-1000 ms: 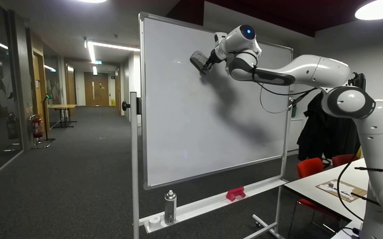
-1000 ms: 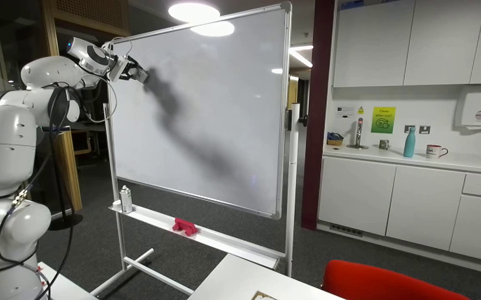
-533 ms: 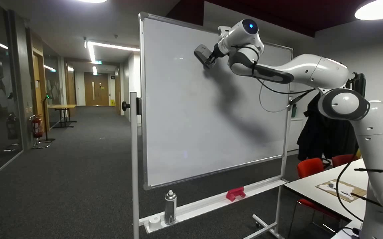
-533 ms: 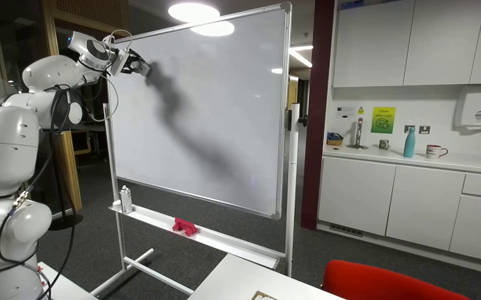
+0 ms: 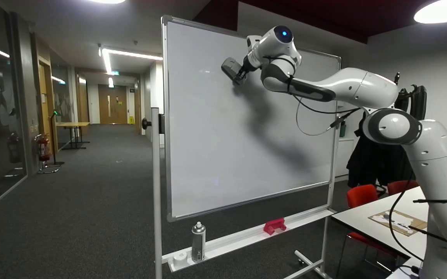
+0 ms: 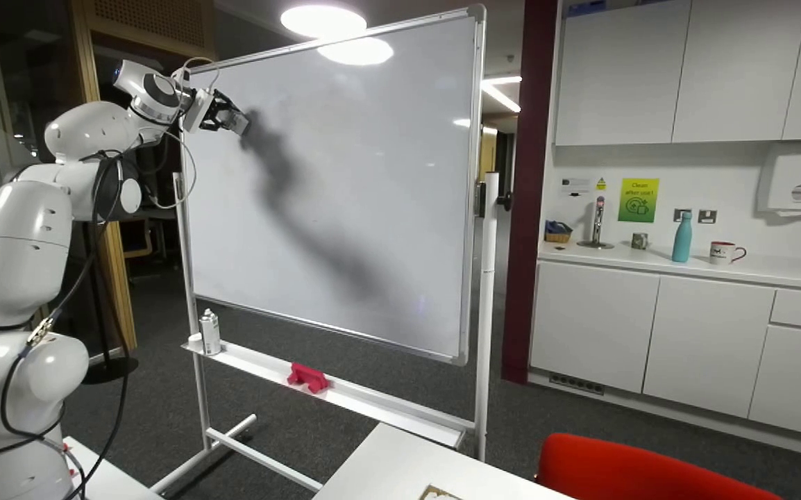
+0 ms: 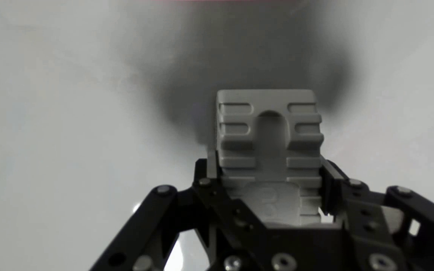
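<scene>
Near the upper part of the whiteboard (image 5: 208, 155), the gripper (image 7: 270, 167) is clamped on a grey eraser (image 7: 271, 146), its two fingers (image 7: 331, 188) pressing one on each long side. The eraser thus lies directly between the jaws; its long axis runs up the wrist view, square to the line of the grip, and its free end juts past the fingertips. Seen in an exterior view, the same axis slopes from upper left to lower right across the board. The single arm (image 5: 392, 126) carries it; whether the eraser's underside meets the board cannot be told, although the soft shadow (image 5: 262, 116) begins just beside it. As to materials, the eraser is a matte, apparently moulded block with rounded corners, stepped cross ribs and an arched central groove, whereas the gripper is black with bright screw heads. The board is a smooth, glossy rectangle showing reflections and faint smudges. Below it, a narrow white tray (image 5: 235, 243) supports an upright metallic spray can (image 5: 198, 242), a short white cylinder (image 5: 180, 259) and an angular red piece (image 5: 275, 226).
</scene>
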{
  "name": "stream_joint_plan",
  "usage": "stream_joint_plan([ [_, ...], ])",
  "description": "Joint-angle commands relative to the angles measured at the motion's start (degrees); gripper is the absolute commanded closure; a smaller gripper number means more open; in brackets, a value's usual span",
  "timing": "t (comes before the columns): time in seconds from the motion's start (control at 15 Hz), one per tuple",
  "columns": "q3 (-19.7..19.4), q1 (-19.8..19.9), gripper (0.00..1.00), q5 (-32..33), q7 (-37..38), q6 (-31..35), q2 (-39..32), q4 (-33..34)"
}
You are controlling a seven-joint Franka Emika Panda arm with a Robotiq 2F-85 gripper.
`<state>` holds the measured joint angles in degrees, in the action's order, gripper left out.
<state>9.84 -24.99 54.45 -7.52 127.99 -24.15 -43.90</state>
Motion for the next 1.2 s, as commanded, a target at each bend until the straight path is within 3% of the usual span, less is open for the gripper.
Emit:
stream_joint_plan([
  [0.0,0.15,-0.33,0.65,-0.63,-3.07,-1.90,-3.93,1.38],
  [0.67,0.05,-1.87,0.65,-0.61,-5.82,-5.55,-5.15,2.32],
  [0.73,-1.60,-3.21,0.65,-1.38,-6.61,-5.77,-5.64,3.96],
  [1.13,-2.32,-4.66,0.65,-0.68,-6.97,-6.75,-4.91,6.32],
])
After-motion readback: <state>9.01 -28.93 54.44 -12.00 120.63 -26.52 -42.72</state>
